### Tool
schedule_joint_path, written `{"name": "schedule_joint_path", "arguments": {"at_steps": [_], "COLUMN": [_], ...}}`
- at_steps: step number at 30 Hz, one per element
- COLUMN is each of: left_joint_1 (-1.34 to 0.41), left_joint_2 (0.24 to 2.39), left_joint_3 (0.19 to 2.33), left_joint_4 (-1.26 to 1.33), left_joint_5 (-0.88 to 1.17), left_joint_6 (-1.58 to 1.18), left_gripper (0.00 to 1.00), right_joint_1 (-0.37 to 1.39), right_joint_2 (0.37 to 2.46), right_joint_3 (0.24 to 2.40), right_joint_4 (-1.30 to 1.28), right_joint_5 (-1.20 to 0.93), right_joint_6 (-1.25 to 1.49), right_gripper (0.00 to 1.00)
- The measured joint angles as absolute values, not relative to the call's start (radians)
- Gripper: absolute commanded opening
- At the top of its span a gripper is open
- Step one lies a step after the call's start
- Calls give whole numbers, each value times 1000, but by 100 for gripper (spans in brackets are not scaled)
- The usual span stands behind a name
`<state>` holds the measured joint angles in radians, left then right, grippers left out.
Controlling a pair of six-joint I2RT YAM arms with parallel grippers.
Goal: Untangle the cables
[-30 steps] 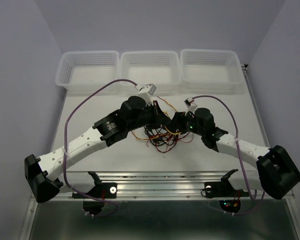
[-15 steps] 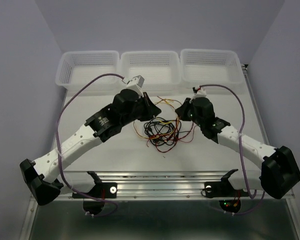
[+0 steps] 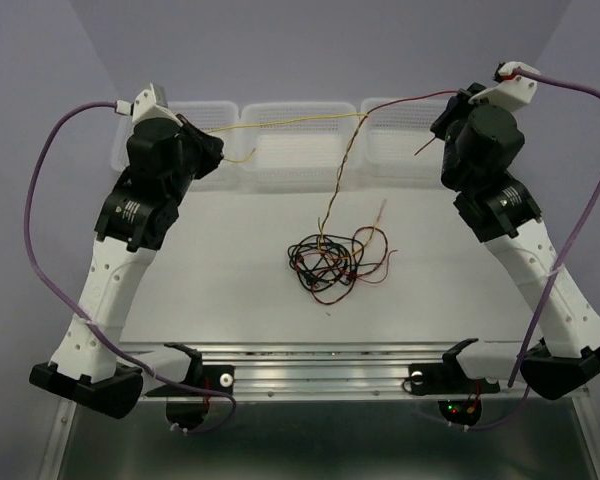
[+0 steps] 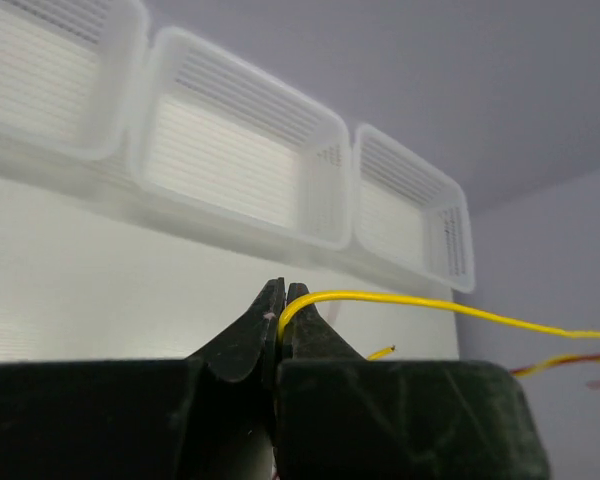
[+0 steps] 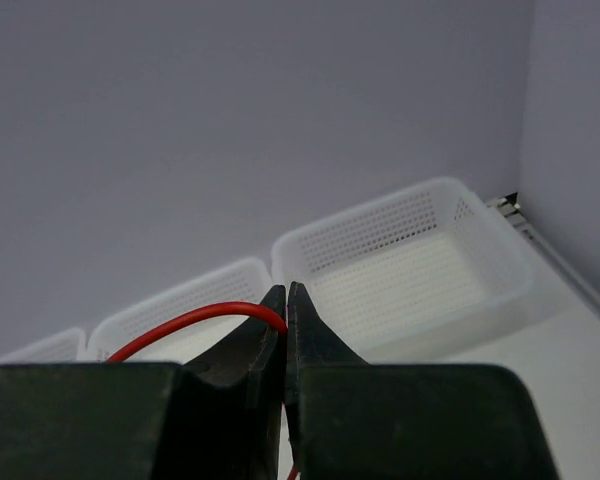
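Lying mid-table: the tangle of cables [image 3: 338,262], black, red and yellow strands looped over one another in a loose heap on the white table [image 3: 210,300]. It sits between the two arms and well apart from both grippers.
Near edge: a metal rail [image 3: 320,372] runs across the front of the table, with an arm base at either side.
Rising strand: from the far side of the heap, a yellow and a red strand go up together, wound about each other. They part at a point in front of the baskets.
Left gripper [image 4: 283,300]: high over the far left of the table, jaws pressed together on the yellow cable [image 4: 400,297]. The cable arcs out of the tips and runs off to the right, and a short free end pokes out just beside the fingers.
Yellow cable's run: in the top view it stretches almost level from the left gripper, across the middle basket, to the parting point.
Right gripper [image 5: 286,300]: high at the far right, jaws pinching the red cable [image 5: 195,322], which curves away to the left from the tips.
Red cable's run: it slopes up from the parting point to the right gripper, and a short red end hangs free just below that gripper.
Baskets [image 3: 300,104]: three white mesh ones, side by side along the far edge of the table.
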<state>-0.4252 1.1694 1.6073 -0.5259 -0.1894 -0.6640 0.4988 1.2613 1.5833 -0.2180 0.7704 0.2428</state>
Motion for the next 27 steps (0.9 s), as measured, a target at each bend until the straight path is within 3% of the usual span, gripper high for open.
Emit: {"name": "schedule_joint_path", "arguments": {"at_steps": [11,16,27], "left_joint_1": [-4,123,329], "left_joint_2": [1327,1351,1369], "left_joint_3": [1319,1300,1289], "left_joint_4": [-562,-608,-655], "left_joint_5": [-154,-209,-265], "left_joint_6": [-652,-657,-687], "left_gripper": [0,0,0], "right_joint_1": [410,332,-49], "right_joint_2": [1297,1353,1417], "right_joint_3": [1729,1794,1835], "right_joint_4": [-261,-273,-281], "right_joint_5": [925,928,863], "right_joint_6": [77,31,3], "right_gripper": [1,1,1]}}
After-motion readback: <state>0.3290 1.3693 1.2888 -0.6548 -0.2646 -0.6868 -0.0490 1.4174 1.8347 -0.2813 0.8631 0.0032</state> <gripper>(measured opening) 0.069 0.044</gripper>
